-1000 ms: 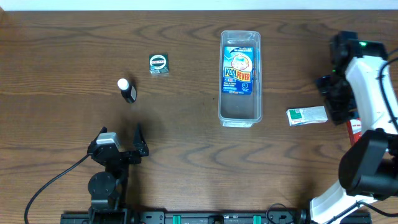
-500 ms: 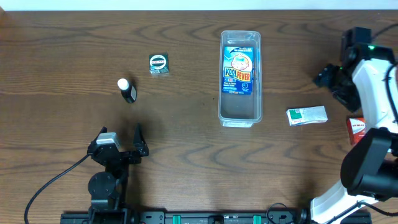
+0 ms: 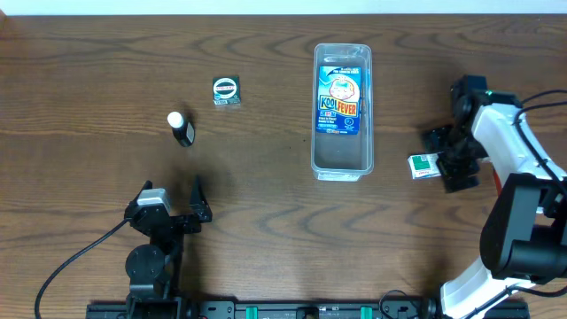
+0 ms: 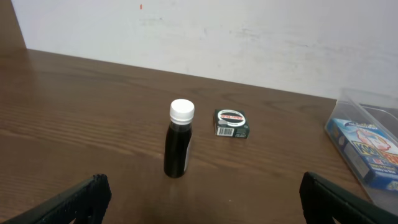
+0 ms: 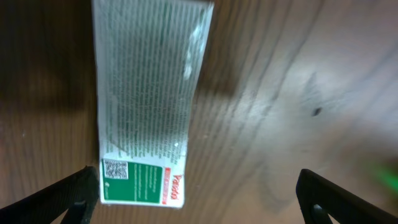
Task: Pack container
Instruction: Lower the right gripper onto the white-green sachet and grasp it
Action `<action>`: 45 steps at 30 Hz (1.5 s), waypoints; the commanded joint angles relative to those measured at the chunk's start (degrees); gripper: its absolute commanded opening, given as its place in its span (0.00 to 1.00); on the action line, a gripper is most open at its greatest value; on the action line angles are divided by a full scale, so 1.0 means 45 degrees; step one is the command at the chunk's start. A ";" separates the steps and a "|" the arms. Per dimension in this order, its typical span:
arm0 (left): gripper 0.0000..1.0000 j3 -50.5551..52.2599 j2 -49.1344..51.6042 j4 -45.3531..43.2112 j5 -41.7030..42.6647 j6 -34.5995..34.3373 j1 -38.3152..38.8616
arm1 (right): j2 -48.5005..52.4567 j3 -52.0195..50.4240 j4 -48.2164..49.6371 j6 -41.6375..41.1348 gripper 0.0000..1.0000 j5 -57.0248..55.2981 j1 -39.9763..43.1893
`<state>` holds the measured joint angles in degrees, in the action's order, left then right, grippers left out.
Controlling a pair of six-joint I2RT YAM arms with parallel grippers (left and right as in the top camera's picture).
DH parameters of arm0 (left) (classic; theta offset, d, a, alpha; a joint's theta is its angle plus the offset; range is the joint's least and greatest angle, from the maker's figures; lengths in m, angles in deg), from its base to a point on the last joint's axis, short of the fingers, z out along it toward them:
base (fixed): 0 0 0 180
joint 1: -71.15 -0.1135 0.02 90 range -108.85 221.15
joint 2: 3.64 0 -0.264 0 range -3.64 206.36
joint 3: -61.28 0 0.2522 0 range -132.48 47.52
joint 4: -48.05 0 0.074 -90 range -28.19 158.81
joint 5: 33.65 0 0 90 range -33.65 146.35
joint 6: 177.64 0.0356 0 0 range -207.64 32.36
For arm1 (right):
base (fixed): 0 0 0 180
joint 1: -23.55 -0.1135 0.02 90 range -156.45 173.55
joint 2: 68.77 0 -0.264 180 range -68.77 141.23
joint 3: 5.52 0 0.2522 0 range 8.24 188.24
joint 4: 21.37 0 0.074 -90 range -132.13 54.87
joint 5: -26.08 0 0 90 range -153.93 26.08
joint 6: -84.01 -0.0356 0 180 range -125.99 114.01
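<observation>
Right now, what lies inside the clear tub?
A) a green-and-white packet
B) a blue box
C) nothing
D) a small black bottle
B: the blue box lies flat inside the tub, while the bottle and the packet are outside it.

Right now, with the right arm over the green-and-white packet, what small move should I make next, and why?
Probably lower the right gripper straight down, fingers open. In the wrist view the packet lies flat between them, nearer one finger, not yet gripped; the container beside it has room.
</observation>
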<state>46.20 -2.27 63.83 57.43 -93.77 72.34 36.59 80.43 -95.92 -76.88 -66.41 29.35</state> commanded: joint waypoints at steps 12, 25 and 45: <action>0.98 0.0243 -0.0083 0.0491 -0.0335 0.0078 0.0039 | -0.0029 -0.1243 0.2613 -0.1302 0.99 -0.0131 -0.0126; 0.98 0.0243 -0.0083 0.0491 -0.0335 0.0078 0.0039 | -0.0029 -0.1248 0.2905 -0.1962 0.99 -0.0903 -0.0121; 0.98 0.0243 -0.0083 0.0491 -0.0335 0.0078 0.0039 | -0.0029 -0.1962 0.3808 -0.2195 0.99 -0.1015 -0.0126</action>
<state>46.20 -2.27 63.83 57.43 -93.77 72.34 36.59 72.67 -79.22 -85.52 -69.09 29.24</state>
